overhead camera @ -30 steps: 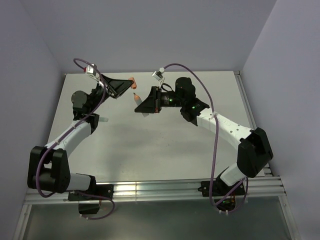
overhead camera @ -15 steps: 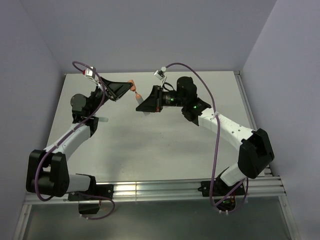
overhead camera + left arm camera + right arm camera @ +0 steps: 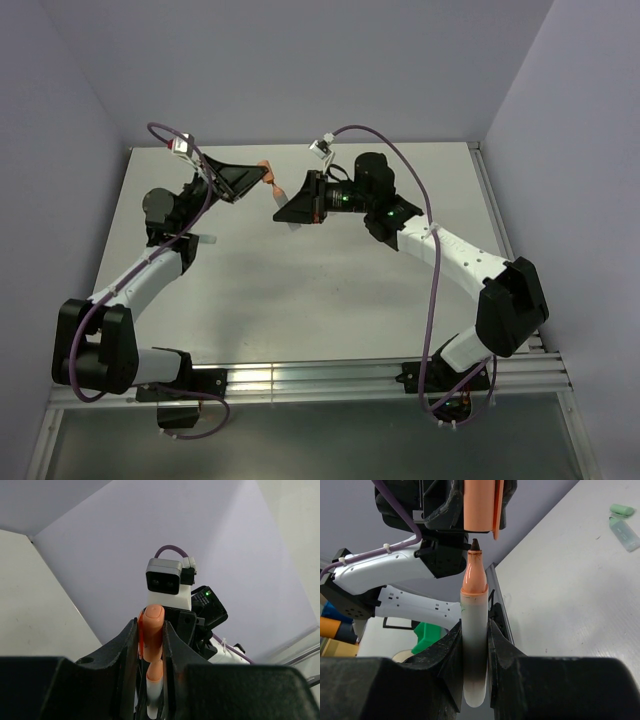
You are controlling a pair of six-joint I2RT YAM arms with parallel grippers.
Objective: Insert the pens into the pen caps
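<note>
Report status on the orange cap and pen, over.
Left gripper shut on orange cap. Right gripper shut on orange-tipped pen. Tip lined up just short of cap mouth, not inserted. Nothing between them.

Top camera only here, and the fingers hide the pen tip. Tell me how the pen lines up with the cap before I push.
Observer: In the right wrist view, the pen in the right gripper has its dark tip just under the open mouth of the orange cap. It is about in line and not yet inside.
Operator: Check the cap grip.
Observer: In the left wrist view, the left gripper clamps the cap by its sides, and the cap's rounded closed end pokes past the fingertips.
</note>
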